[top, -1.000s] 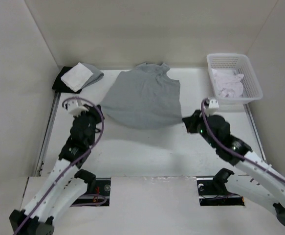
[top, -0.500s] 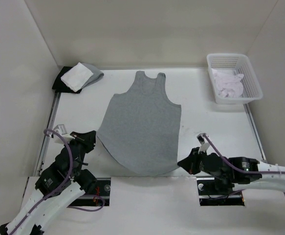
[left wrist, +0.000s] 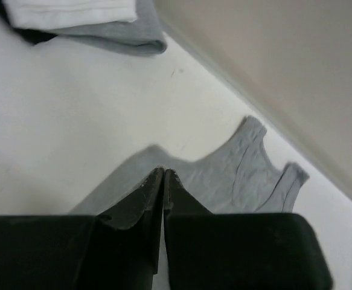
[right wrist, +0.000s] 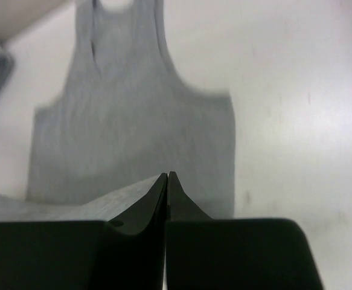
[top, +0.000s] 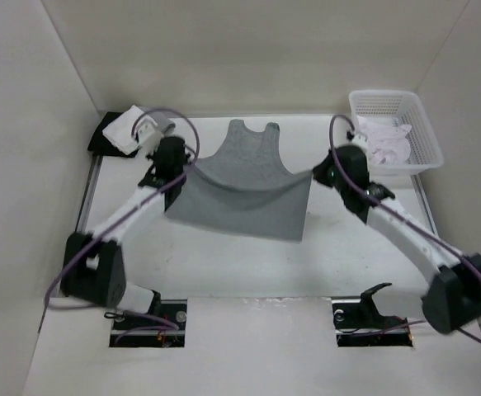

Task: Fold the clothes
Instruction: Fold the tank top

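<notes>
Left gripper point(top: 178, 167) and right gripper point(top: 314, 176), both clamped shut on garment point(top: 244, 198) hem corners, have swung the hem from worktop's point(top: 223, 268) near edge toward the straps. First fold looks underway.

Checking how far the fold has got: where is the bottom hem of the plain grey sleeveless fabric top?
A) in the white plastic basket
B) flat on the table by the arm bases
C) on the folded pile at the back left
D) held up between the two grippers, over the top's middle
D: the left gripper and right gripper are each shut on a hem corner, and the grey sleeveless top sags between them, its straps flat on the white table.
</notes>
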`<state>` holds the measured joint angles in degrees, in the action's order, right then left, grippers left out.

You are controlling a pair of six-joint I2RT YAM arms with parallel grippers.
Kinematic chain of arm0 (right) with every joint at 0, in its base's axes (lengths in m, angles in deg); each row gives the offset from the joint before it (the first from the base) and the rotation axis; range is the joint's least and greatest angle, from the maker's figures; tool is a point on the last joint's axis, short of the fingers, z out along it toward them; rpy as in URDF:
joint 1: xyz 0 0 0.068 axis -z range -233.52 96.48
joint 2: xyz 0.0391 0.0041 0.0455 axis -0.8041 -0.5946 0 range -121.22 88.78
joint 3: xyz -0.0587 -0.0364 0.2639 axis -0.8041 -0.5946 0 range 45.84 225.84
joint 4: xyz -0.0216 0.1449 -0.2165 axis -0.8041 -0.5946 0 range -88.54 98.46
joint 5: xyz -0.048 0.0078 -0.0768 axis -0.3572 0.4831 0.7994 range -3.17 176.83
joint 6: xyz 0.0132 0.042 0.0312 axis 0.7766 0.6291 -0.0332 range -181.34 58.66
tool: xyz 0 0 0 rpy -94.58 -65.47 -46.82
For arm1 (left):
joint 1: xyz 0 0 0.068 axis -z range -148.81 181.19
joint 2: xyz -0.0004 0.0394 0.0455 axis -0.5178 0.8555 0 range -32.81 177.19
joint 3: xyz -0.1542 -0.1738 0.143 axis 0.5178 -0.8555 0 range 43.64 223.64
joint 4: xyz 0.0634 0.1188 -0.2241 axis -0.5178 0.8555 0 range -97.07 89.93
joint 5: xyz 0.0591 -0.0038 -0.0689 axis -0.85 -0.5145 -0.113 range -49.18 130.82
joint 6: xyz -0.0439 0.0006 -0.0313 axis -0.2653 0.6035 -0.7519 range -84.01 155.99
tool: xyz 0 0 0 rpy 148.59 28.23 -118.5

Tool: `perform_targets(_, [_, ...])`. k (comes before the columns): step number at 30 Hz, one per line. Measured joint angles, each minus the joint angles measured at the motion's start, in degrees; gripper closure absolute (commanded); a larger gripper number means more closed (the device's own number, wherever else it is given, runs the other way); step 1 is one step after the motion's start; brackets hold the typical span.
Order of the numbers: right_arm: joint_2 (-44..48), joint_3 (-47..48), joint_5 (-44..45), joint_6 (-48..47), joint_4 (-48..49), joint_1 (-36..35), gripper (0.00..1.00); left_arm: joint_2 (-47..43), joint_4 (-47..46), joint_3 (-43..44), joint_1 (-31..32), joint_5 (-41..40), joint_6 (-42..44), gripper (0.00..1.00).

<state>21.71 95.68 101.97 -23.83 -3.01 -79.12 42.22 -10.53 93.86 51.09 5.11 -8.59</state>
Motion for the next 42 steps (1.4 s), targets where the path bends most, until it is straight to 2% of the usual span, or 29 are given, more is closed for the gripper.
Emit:
perform_targets(3, [-14.4, 13.5, -4.7, -1.9, 5.4, 7.9, 1.0, 19.0, -3.9, 17.9, -3.9, 4.5, 1.0, 0.98])
perform_targets(4, [-18.9, 18.0, -5.8, -2.2, 6.8, 9.8, 1.0, 24.7, -4.7, 24.7, -4.6, 5.7, 1.5, 0.94])
perform_targets(5, [-23.9, 23.3, -7.0, -2.3, 7.7, 11.5, 0.97, 29.5, -5.2, 30.4, -5.1, 6.5, 2.1, 0.86])
perform_targets(6, [-28.5, 28.4, -7.9, -2.3, 8.2, 12.7, 0.9, 34.1, -5.4, 36.3, -5.6, 7.3, 2.7, 0.79])
perform_targets(8, [-38.1, 39.1, -9.2, -1.7, 9.0, 14.8, 0.61, 41.6, -5.4, 46.1, -6.2, 8.6, 3.7, 0.56])
perform_targets(9, [-42.0, 43.1, -9.5, -1.5, 9.3, 15.3, 0.52, 44.1, -5.3, 49.1, -6.5, 9.0, 4.1, 0.5])
perform_targets(11, [-47.5, 47.4, -10.1, -1.1, 9.6, 16.0, 0.45, 46.1, -5.0, 50.6, -6.9, 9.5, 4.4, 0.46])
perform_targets(13, [-48.7, 45.5, -10.5, -0.8, 9.3, 16.0, 0.46, 44.8, -5.3, 46.6, -7.1, 9.5, 4.6, 0.48])
perform_targets(15, [-46.9, 38.7, -10.5, -0.6, 10.6, 15.3, 0.52, 39.6, -6.8, 36.2, -7.1, 9.2, 4.3, 0.53])
perform_targets(19, [-36.9, 17.6, -10.1, 1.0, 14.4, 11.4, 0.87, 22.9, -10.1, 8.5, -6.3, 7.8, 1.6, 0.58])
perform_targets(21, [-30.5, 7.7, -9.7, 2.2, 17.1, 8.0, 0.93, 15.8, -11.2, -1.8, -5.6, 7.7, -0.6, 0.56])
perform_targets(25, [-20.7, -4.6, -9.7, 4.0, 22.3, 2.3, 0.89, 10.9, -13.6, -11.4, -6.5, 12.1, -4.9, 0.48])
perform_targets(31, [-15.0, -12.7, -9.3, 5.1, 27.9, 1.6, 0.73, 16.1, -20.1, -13.5, -12.6, 19.9, -10.8, 0.46])
perform_targets(38, [-14.2, -18.8, -9.4, 6.9, 31.9, 1.6, 0.66, 24.0, -28.4, -13.2, -13.6, 24.5, -16.0, 0.52])
perform_targets(42, [-14.7, -19.7, -9.3, 8.0, 33.3, 1.7, 0.6, 26.1, -31.6, -13.1, -14.3, 26.1, -18.1, 0.62])
